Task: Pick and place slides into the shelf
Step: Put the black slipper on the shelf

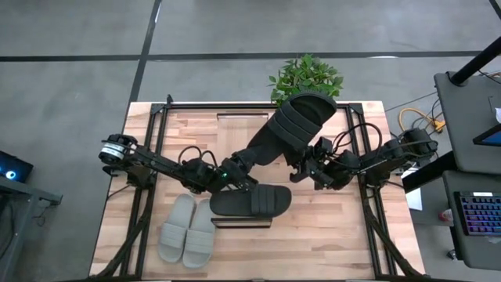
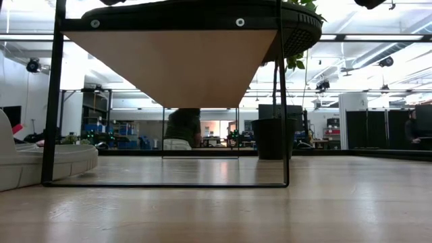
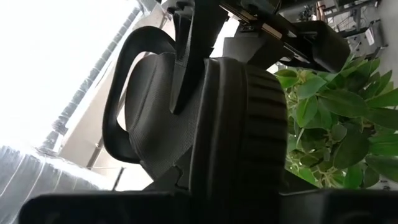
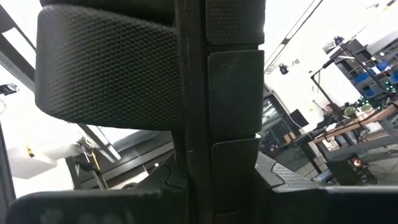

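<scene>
Black slide [image 4: 149, 74] is filling your right wrist view, its textured strap and sole edge sitting right against the lens. From above, that raised black slide [image 1: 293, 125] is tilting up from table centre toward 1 o'clock, toe end near the potted plant [image 1: 307, 76] at 12 o'clock.

Your left gripper [image 1: 244, 164] is reaching in from 9 o'clock and pinching the slide's lower heel end; in the left wrist view one dark finger [image 3: 186, 56] of your right gripper is lying across the footbed inside the strap [image 3: 121, 93].

Your right gripper [image 1: 308, 163] is coming in from 3 o'clock and pinching the same slide's side.

Second black slide [image 1: 250, 202] is lying flat on the shelf [image 1: 243, 222] just below table centre. Pale grey pair [image 1: 188, 229] is sitting side by side on the tabletop [image 1: 329, 235] at 7 o'clock, just beside the shelf.

Low view is showing the shelf's plank underside [image 2: 182, 64] and dark metal rail [image 2: 50, 101], with one grey slide [image 2: 40, 162] at 9 o'clock.
</scene>
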Controlling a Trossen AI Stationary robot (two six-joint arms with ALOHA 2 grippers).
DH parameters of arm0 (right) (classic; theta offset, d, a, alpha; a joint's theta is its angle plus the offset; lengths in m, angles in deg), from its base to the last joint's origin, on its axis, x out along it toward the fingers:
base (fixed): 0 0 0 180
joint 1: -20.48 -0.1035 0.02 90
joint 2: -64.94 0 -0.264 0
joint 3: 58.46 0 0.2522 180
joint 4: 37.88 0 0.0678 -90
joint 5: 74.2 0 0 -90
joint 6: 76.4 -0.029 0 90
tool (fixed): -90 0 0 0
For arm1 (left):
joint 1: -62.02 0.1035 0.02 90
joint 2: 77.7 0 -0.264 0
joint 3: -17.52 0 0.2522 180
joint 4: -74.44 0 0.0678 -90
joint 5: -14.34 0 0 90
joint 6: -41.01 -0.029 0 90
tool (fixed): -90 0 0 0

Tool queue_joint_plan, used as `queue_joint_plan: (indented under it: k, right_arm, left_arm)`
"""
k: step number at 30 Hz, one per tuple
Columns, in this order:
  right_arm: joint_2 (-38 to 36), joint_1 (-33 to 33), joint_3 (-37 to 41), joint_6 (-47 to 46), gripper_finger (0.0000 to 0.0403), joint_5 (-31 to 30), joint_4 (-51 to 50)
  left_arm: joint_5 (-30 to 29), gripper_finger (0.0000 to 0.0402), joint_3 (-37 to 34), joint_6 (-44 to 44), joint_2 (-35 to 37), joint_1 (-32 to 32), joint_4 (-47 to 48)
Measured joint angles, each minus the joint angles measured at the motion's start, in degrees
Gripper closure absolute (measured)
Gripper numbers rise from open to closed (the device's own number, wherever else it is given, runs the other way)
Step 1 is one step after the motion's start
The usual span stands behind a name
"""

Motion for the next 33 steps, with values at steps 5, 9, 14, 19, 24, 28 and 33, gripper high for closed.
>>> queue_joint_plan:
  k: [5, 9, 14, 19, 24, 28, 33]
  right_arm:
    - [0.0, 0.0, 0.0, 0.9, 0.0330, 0.3, -0.3]
    - [0.0, 0.0, 0.0, 1.8, 0.0323, 0.7, -0.4]
    - [0.0, 0.0, 0.0, 2.9, 0.0235, 1.5, -0.5]
    - [0.0, 0.0, 0.0, 3.0, 0.0185, 1.7, -0.3]
    - [0.0, -0.2, 0.0, 2.8, 0.0177, 3.0, -1.5]
    - [0.0, -0.9, 0.0, 2.8, 0.0180, 3.7, -3.4]
    - [-1.2, -2.3, 0.0, 5.3, 0.0177, 3.7, -7.8]
  left_arm:
    - [-1.3, 0.0351, 0.0, 0.0, 0.1, 0.0, 0.0]
    - [-2.0, 0.0351, 0.0, -0.4, 0.1, -0.1, -0.1]
    - [-2.6, 0.0351, 0.1, -1.2, 0.1, -0.3, -0.7]
    - [-3.6, 0.0353, 0.1, -1.3, 1.1, -0.3, -2.8]
    - [-4.5, 0.0353, 0.1, -1.7, 1.6, -0.2, -6.9]
    - [-7.7, 0.0353, 0.1, -1.8, 2.5, -0.5, -7.2]
    - [-13.2, 0.0354, -0.1, -1.7, 4.1, -0.8, -7.0]
